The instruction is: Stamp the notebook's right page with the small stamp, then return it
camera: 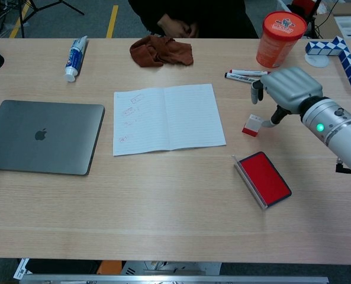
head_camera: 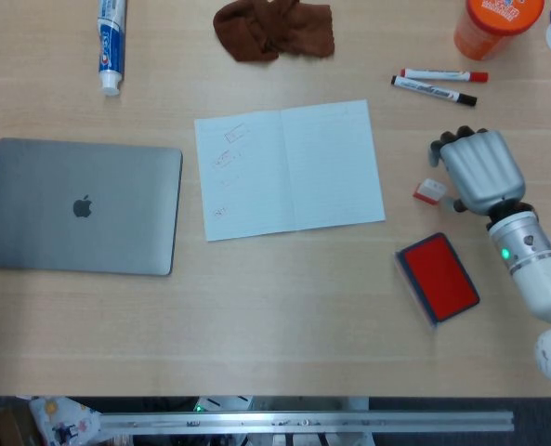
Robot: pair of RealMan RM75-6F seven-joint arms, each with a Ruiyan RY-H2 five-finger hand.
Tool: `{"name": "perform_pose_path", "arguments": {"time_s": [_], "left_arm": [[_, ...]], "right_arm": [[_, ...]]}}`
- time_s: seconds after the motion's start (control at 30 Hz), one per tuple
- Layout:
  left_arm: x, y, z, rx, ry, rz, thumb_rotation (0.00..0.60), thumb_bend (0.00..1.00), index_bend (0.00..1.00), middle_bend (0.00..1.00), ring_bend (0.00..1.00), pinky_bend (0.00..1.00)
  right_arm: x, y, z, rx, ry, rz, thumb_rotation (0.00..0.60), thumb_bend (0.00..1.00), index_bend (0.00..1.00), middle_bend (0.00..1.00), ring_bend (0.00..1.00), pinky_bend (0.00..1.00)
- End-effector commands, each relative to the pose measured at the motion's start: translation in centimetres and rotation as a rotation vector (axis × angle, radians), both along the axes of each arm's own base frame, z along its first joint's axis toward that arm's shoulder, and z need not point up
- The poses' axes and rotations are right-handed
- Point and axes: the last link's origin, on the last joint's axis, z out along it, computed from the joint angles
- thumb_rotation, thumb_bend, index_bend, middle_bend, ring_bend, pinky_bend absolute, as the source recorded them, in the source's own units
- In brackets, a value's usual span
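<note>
The open notebook (head_camera: 287, 169) (camera: 168, 118) lies flat mid-table; its left page carries a few stamp marks, its right page is plain lined paper. The small white and red stamp (head_camera: 428, 191) (camera: 253, 125) stands on the table right of the notebook. My right hand (head_camera: 477, 169) (camera: 285, 89) hovers just right of and over the stamp, fingers apart and curved down around it, thumb close by its near side; I see no grip on it. The red ink pad (head_camera: 438, 277) (camera: 263, 178) lies open in front of the stamp. My left hand is out of both views.
A closed grey laptop (head_camera: 82, 206) sits at the left. Toothpaste tube (head_camera: 111, 42), brown cloth (head_camera: 274, 29), two markers (head_camera: 437, 83) and an orange tub (head_camera: 494, 25) line the far side. A blue-white snake puzzle (camera: 338, 49) lies at far right.
</note>
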Motion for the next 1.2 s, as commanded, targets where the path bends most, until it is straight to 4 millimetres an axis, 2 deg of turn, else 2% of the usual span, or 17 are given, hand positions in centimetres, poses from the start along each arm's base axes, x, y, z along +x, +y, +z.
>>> {"name": "perform_pose_path", "arguments": {"time_s": [0.03,0.47,1.07,1.2], "left_arm": [[0.0,0.0,0.0,-0.001,-0.003,-0.001,0.6,0.28,0.0,0.0,0.1,0.13],[-0.4,0.0,0.1,0.0,-0.009,0.001,0.6,0.28,0.0,0.0,0.1,0.13],[-0.4,0.0,0.2,0.0,-0.007,0.006,0.6,0.28,0.0,0.0,0.1,0.13],[-0.4,0.0,0.2,0.002,-0.007,0.009,0.6,0.28,0.0,0.0,0.1,0.13]], "right_arm": [[0.0,0.0,-0.7,0.014,-0.001,-0.007,0.6,0.03,0.47,0.44,0.35,0.51],[-0.6,-0.8,-2.1,0.012,0.034,-0.036,0.6,0.03,0.47,0.44,0.35,0.51],[-1.9,-2.4,-1.6,-0.04,0.068,-0.075,0.6,0.04,0.47,0.44,0.35,0.51],[-2.0,-2.1,-1.5,-0.025,0.065,-0.073,0.6,0.04,0.47,0.44,0.35,0.51]]}}
